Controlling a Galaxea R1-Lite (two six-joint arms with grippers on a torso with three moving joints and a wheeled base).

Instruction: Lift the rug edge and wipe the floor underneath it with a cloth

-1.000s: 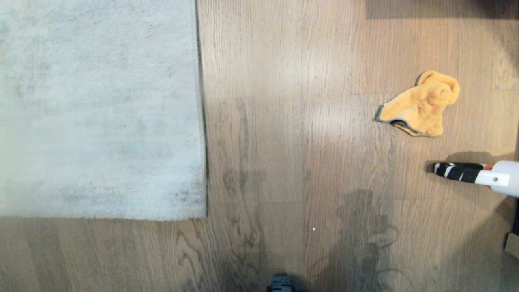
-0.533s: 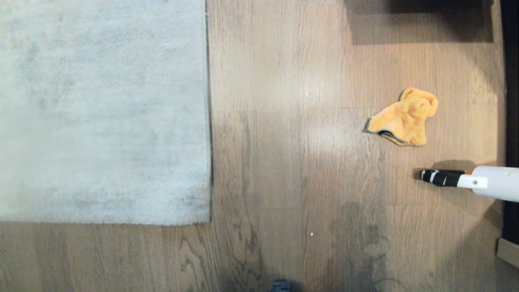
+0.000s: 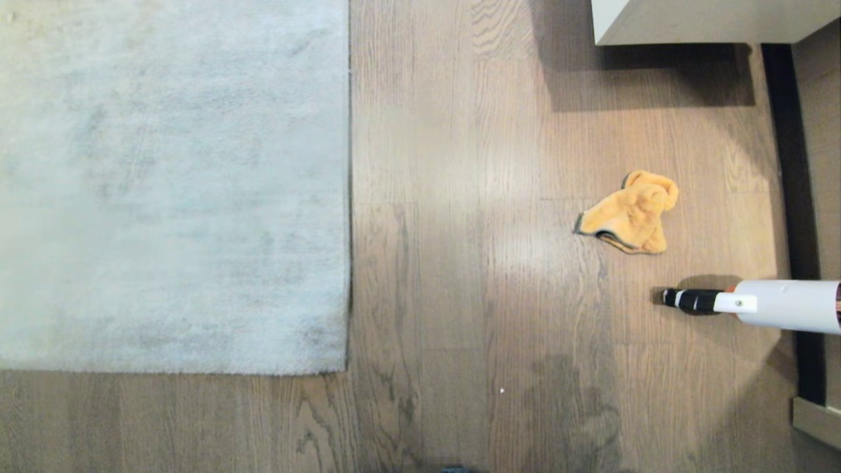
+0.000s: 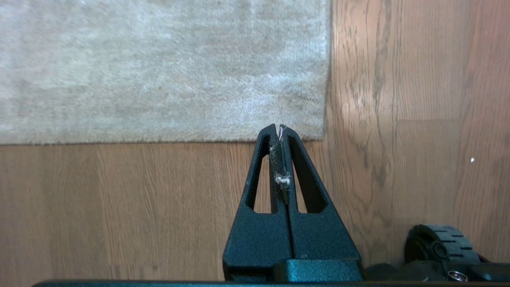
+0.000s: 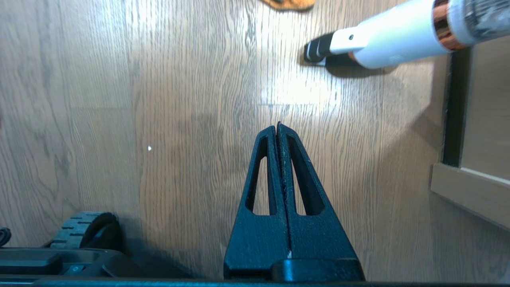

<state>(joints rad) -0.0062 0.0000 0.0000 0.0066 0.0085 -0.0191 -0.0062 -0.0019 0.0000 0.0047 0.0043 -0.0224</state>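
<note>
Orange-yellow plush, the cloth (image 3: 627, 211) is seen crumpled on the floor (image 3: 460, 263) at three o'clock of the rug edge (image 3: 348, 197), well apart, nearer the right gripper (image 5: 277, 126), whose jaws, like the left gripper's (image 4: 277, 128), are pressed together, empty.

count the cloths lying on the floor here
1. The orange cloth lies crumpled on the wooden floor, well right of the rug edge and just beyond the white tool's black tip. None other shows; the view's edges may hide more.
</note>
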